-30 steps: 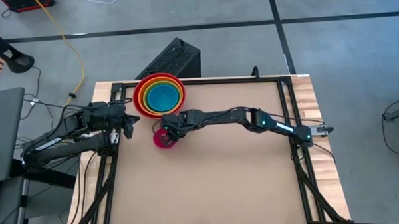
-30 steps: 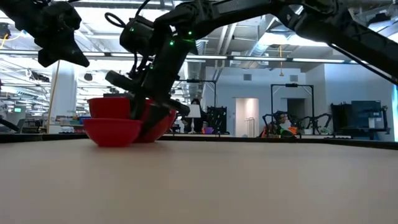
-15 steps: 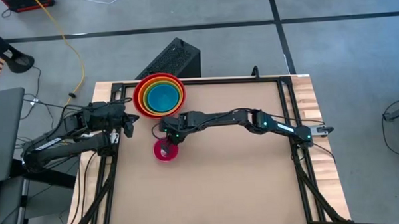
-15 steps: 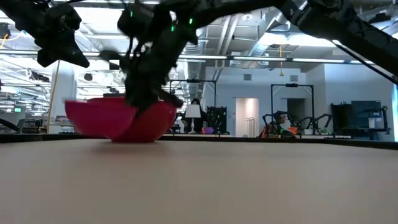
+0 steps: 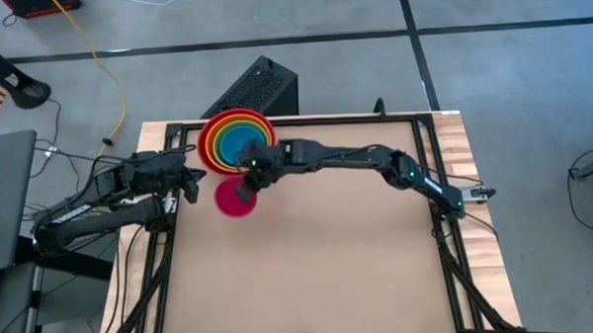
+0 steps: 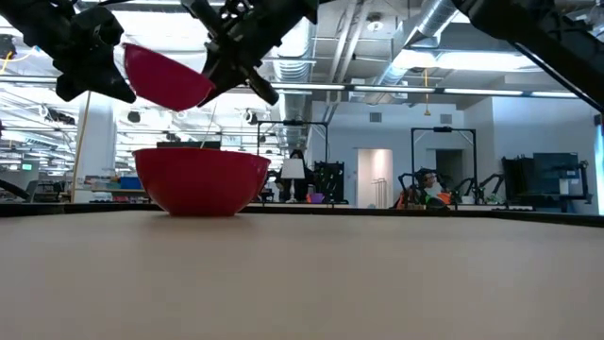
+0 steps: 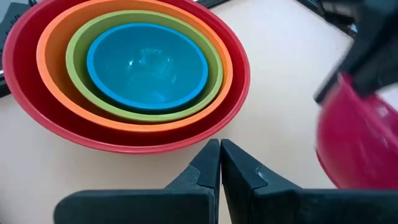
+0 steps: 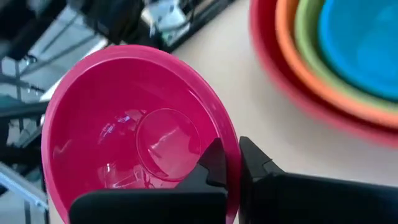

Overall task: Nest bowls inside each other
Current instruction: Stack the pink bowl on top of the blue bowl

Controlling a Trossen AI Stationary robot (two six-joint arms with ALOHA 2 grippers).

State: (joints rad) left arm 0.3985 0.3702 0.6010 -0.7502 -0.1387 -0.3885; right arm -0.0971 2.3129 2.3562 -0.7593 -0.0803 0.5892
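Observation:
A red bowl (image 5: 208, 130) stands on the table (image 5: 339, 264) at the far left, with orange (image 7: 56, 37), lime green (image 7: 78, 43) and blue (image 7: 146, 65) bowls nested in it. The small pink bowl (image 5: 230, 201) hangs in the air just near of this stack, high above the red bowl's rim (image 6: 201, 153) in the low view. My right gripper (image 8: 229, 149) is shut on it. My left gripper (image 7: 220, 149) waits shut to the left of the stack, holding nothing. My right gripper pinches the pink bowl's rim (image 8: 231, 134) on the side toward the table's right, one finger inside (image 8: 213, 163) the bowl and one outside (image 8: 256, 165). The fingers slant down from the right. The bowl (image 6: 165, 76) is lifted clear and tilted, its held side lower.
A black box (image 5: 254, 87) lies on the floor beyond the table's far edge, behind the stack. Black frame rails (image 5: 157, 270) run along the table's left and right sides. Bare tabletop spreads from the middle toward the near edge.
My right gripper has shut on the pink bowl's rim and risen, moving toward the far-left stack. The bowl first slid and tipped on the table, and it now hangs tilted, clear of the table, above the red bowl's rim height.

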